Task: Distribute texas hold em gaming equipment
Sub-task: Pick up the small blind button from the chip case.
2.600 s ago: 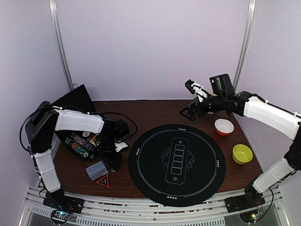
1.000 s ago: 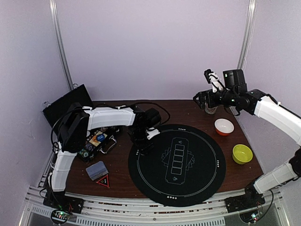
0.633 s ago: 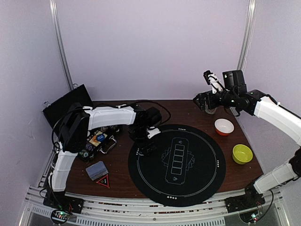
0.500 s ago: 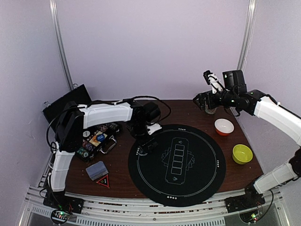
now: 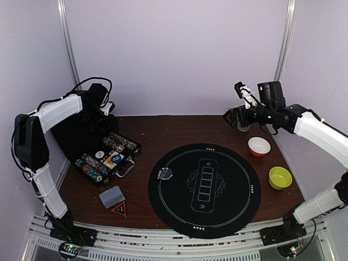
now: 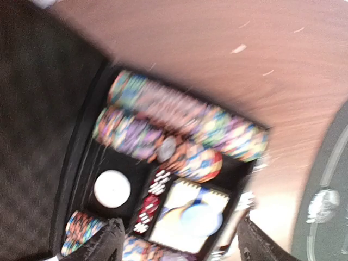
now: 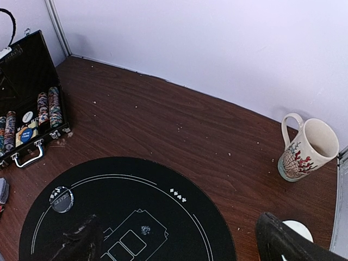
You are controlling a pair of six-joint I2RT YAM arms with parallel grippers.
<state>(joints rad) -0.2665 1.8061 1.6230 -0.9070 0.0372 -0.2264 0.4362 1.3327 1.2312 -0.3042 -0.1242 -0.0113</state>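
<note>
While the left gripper [image 6: 176, 242] is hovering over the open case [image 5: 81, 130] at the far left of the table [image 5: 179, 128], its jaws are standing wide apart with nothing between them. Below it, striped chips [image 6: 185, 117] are lying on edge in rows inside the case. A white button [image 6: 112, 188] is sitting in a dark compartment beside them, and a blue button [image 6: 200, 217] is resting on a pale panel near the case's handle side. Just in front of the case, a stack of cards [image 5: 112, 197] is lying back up on the wood, with a red triangle [image 5: 119, 209] touching its near edge.

Toward the middle, a round black mat [image 5: 228, 212] is covering much of the table, and a clear button [image 5: 166, 173] is sitting on its left part, just inside the printed ring.

Farther right, the right gripper [image 7: 176, 231] is hanging high over the table's far side near a patterned mug [image 7: 304, 149], its jaws spread wide and holding nothing. An orange bowl [image 5: 259, 145] and a green bowl [image 5: 280, 177] are standing off the mat's right edge.
</note>
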